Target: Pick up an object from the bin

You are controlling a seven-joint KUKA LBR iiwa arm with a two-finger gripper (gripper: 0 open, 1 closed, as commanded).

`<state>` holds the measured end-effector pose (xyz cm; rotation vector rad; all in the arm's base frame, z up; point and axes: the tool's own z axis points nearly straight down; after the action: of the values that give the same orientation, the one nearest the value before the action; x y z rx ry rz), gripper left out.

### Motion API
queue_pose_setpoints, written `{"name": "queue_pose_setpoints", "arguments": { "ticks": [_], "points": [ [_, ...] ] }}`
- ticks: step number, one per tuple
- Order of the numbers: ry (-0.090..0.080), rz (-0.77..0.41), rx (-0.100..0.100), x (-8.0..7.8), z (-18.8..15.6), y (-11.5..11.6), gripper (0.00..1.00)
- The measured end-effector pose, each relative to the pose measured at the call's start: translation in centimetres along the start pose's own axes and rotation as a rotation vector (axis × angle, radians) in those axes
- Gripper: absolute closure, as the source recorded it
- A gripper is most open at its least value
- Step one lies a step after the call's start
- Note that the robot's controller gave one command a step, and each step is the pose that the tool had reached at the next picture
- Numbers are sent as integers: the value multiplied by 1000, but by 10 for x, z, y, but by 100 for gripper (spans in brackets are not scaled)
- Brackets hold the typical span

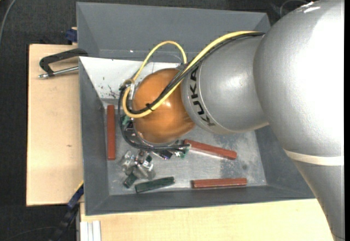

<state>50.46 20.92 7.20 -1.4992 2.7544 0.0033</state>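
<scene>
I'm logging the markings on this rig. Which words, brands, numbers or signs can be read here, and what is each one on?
"KUKA": black letters on the silver arm link, running sideways next to the orange cover.
No other text can be read: the red-brown sticks, the dark green stick and the grey bin show no label, number or sign.
</scene>
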Motion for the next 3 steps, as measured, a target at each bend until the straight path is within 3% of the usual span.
{"name": "queue_pose_setpoints", "arguments": {
  "ticks": [1, 2, 3],
  "points": [
    [4, -73, -1, 3, 1, 6, 100],
    [-2, -139, 6, -7, 1, -59, 100],
    [3, -557, -4, -11, 1, -18, 100]
  ]
}}
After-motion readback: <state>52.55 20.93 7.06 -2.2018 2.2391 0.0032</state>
